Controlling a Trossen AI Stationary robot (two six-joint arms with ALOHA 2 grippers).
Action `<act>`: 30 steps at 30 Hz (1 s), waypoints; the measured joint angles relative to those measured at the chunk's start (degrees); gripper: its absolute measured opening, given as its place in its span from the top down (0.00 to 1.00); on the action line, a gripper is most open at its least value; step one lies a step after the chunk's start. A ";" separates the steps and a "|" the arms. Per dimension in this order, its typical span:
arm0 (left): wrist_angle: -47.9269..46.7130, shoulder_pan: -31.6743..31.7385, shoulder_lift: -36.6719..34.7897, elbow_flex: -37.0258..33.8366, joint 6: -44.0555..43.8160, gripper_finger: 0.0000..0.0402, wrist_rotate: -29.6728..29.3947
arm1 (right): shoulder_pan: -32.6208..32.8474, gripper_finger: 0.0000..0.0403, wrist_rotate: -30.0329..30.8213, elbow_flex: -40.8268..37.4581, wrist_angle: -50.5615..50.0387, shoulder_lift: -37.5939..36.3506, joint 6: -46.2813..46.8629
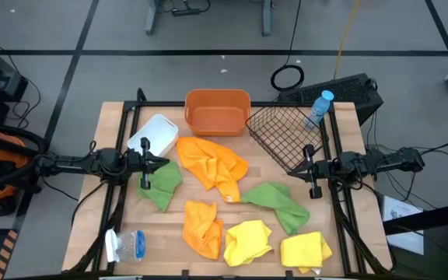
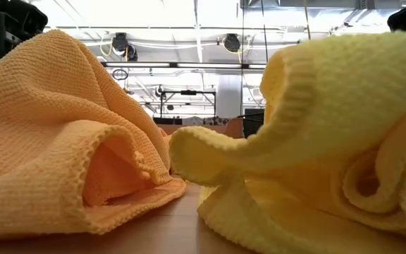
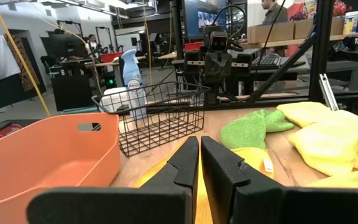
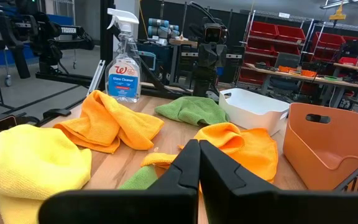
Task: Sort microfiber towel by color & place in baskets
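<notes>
Six towels lie loose on the table. A large orange towel point(image 1: 212, 163) is in the middle and a second orange towel point(image 1: 201, 225) sits nearer the front edge. One green towel point(image 1: 162, 183) lies under the left arm, another green towel point(image 1: 274, 202) right of centre. Two yellow towels point(image 1: 247, 241) point(image 1: 306, 250) are at the near edge. Along the far edge stand the orange tub point(image 1: 218, 110), the white tub point(image 1: 152, 136) and the tilted black wire basket point(image 1: 286, 132). My left gripper point(image 1: 155, 163) hovers shut beside the white tub. My right gripper point(image 1: 308, 171) hovers shut near the basket.
A clear bottle with a blue cap point(image 1: 317, 109) stands behind the wire basket. A spray bottle point(image 1: 127, 245) stands at the near left corner. The low view is filled by an orange towel point(image 2: 48, 141) and a yellow towel point(image 2: 330, 141). Bare wood shows between the towels.
</notes>
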 joint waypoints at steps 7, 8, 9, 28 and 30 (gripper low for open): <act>-0.01 0.00 0.01 -0.02 0.00 0.93 -0.01 | 0.02 1.00 0.02 0.00 -0.01 0.00 0.00; 0.00 0.01 -0.01 0.00 0.00 0.93 -0.01 | 0.02 1.00 0.02 0.00 0.01 -0.01 0.00; 0.00 0.01 -0.01 -0.01 0.00 0.93 -0.02 | 0.01 1.00 0.01 0.00 0.01 0.00 0.00; -0.01 -0.01 0.01 -0.02 0.00 0.93 -0.02 | 0.01 1.00 1.45 -0.02 1.18 -0.02 -0.02; 0.01 0.00 0.00 -0.01 0.00 0.93 -0.02 | 0.01 1.00 1.46 -0.02 1.02 0.01 0.00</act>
